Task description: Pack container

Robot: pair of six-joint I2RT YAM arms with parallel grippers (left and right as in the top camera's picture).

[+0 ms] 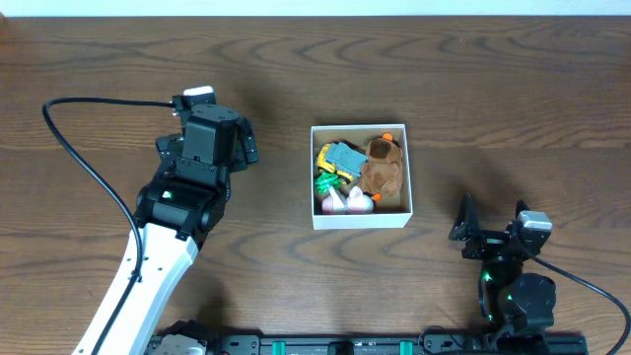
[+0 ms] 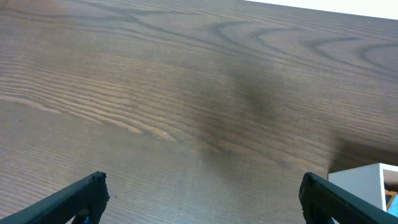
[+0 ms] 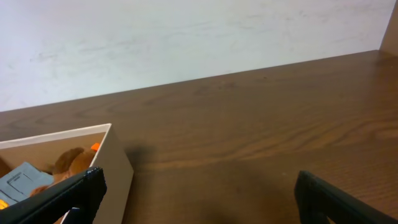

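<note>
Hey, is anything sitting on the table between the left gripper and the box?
Nothing visible does. Only bare table lies between the open left gripper and the box.

Table: you see a dark brown wood-grain table (image 1: 473,89) filling your overhead view.
Wall: past the table's far edge you see a plain off-white wall (image 3: 186,37), faintly mottled.
Light: soft, even; a blurred shadow (image 2: 249,99) lies on the table.
</note>
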